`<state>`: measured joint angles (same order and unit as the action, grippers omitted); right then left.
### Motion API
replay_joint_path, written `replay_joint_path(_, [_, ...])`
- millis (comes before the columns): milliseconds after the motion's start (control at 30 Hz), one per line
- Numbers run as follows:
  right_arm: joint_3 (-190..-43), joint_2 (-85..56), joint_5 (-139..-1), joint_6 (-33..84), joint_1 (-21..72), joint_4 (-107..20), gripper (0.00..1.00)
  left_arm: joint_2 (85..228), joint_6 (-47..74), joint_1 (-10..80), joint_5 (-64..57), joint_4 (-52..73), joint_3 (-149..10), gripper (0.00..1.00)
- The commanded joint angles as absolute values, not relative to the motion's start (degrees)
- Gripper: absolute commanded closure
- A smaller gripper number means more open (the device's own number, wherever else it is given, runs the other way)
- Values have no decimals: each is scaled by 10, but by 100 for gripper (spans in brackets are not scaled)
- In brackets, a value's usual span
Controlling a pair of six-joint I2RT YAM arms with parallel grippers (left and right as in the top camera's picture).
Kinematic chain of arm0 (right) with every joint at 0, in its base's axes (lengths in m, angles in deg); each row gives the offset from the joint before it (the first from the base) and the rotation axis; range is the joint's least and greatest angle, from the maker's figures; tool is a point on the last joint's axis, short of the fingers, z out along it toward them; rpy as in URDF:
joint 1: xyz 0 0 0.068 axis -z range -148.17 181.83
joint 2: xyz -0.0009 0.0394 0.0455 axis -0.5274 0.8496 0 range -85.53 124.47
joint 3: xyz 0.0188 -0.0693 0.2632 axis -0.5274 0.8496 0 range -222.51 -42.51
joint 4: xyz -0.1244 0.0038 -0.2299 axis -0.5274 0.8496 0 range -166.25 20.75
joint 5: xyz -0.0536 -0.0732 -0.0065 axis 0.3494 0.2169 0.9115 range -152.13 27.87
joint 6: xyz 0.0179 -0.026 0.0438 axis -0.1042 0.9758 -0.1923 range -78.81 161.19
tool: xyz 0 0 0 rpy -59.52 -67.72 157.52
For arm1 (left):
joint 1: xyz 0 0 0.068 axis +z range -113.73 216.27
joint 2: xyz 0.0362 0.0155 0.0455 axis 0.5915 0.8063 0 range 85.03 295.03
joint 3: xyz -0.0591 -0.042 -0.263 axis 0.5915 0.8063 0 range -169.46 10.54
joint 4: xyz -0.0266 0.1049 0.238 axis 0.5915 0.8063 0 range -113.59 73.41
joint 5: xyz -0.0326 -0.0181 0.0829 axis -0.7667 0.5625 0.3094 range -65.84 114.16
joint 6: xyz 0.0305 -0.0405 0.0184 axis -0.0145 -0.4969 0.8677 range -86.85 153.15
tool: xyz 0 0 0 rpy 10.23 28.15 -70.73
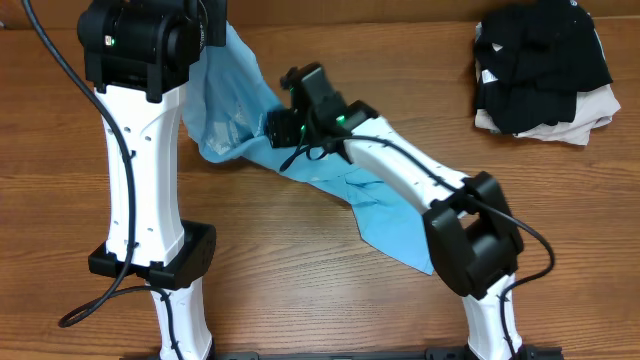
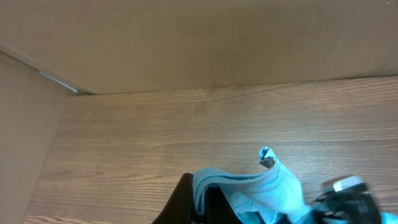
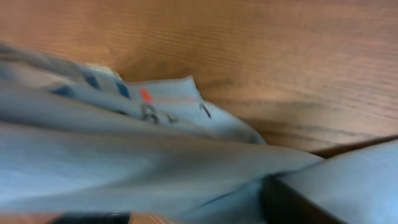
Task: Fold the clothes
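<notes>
The light blue T-shirt (image 1: 385, 215) lies partly on the wooden table, running from the far left down to the right. Its far-left part is lifted off the table. My left gripper (image 2: 202, 202) is shut on a folded edge of the shirt (image 2: 273, 186) and holds it above the table; in the overhead view the arm's own body hides the fingers. My right gripper (image 1: 283, 128) sits at the shirt's middle. In the right wrist view blue cloth (image 3: 124, 168) with red and dark print covers the jaws, and they are still open, closing on it.
A pile of black garments (image 1: 540, 60) on a beige folded cloth (image 1: 592, 112) lies at the far right corner. A cardboard wall (image 2: 186, 37) stands behind the table's far edge. Both arm bases stand at the near edge.
</notes>
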<state>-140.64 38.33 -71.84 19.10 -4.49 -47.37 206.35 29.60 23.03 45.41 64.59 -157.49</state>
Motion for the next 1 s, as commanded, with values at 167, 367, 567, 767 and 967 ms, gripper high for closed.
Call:
replay_joint_path(167, [-1404, 395, -684, 124, -43, -417, 96, 2066, 282, 242, 451, 634, -1575, 96])
replay_joint_path(367, [-1412, 384, -818, 109, -43, -339, 96, 2066, 264, 270, 451, 602, -1575, 96])
replay_joint_path(567, [-1448, 327, -823, 128, -37, -253, 96, 2066, 252, 307, 437, 566, -1575, 96])
replay_joint_path(767, [-1512, 222, -726, 176, 12, -207, 96, 2065, 253, 325, 411, 504, -1579, 96])
replay_joint_path(967, [-1563, 143, -653, 219, 74, -163, 96, 2037, 253, 325, 381, 452, -1606, 96])
